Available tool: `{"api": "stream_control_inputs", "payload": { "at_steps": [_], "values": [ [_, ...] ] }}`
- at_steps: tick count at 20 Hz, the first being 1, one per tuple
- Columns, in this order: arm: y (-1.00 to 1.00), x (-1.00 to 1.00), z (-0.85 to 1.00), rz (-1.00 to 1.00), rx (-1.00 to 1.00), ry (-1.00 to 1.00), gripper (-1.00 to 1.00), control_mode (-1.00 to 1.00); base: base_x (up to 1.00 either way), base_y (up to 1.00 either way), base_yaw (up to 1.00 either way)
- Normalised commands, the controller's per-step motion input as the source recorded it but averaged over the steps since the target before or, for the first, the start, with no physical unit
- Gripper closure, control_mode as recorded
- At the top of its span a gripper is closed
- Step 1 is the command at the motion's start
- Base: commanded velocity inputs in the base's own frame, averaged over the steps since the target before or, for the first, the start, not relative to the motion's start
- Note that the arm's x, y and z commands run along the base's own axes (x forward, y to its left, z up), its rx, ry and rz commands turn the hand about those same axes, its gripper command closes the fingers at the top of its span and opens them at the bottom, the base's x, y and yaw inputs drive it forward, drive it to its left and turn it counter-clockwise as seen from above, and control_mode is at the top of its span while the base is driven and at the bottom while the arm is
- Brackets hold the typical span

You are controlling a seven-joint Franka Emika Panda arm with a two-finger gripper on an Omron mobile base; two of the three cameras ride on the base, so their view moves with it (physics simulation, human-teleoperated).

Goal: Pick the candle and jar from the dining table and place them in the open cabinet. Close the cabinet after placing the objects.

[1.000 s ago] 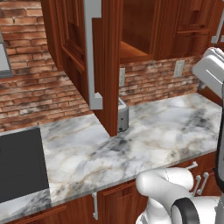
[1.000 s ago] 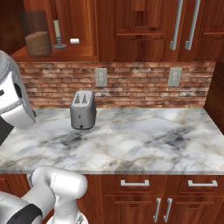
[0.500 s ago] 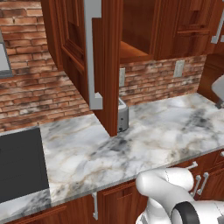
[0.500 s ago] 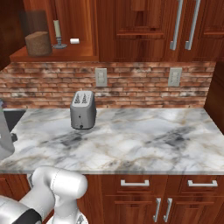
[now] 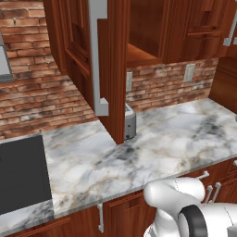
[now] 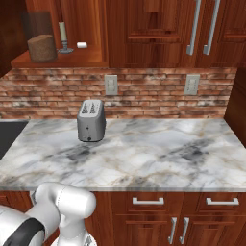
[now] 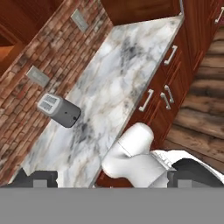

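Upper left, right base view: jar [image 6: 42, 46], candle [image 6: 62, 39] already parked on cabinet [image 6: 67, 57] shelf, so placing looks done. Toaster [image 6: 91, 120] mid-bench [image 6: 158, 158]. Door [image 5: 95, 65] open, needs shutting. Jaws wide, holding nothing.

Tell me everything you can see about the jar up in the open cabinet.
The jar is a clear glass cylinder standing upright on the cabinet shelf, at its left end. Its lower half holds a brown granular filling; the upper half looks empty, and the glass there is so faint that a lid cannot be made out. The candle stands just to its right, apart from it, with a small white object further right. Nothing touches the jar except the shelf beneath it.
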Motion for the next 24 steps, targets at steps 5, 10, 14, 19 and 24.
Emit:
{"api": "stream_control_inputs", "payload": {
  "at_steps": [5,10,14,19,24],
  "values": [
    [0.0,-0.9,0.0,0.0,-0.08,-0.01,-1.0,-1.0,0.0,0.0,0.0],
    [0.38,-0.7,0.0,-0.04,-0.1,0.0,-1.0,-1.0,0.0,0.0,0.0],
    [0.66,-0.4,0.14,-0.1,-0.12,0.0,-1.0,-1.0,0.0,0.0,0.0],
    [0.67,-0.37,0.27,-0.12,-0.12,0.0,-1.0,-1.0,0.0,0.0,0.0],
    [0.67,-0.36,0.26,-0.09,-0.19,0.04,-1.0,-1.0,0.0,0.0,0.0]
  ]
}}
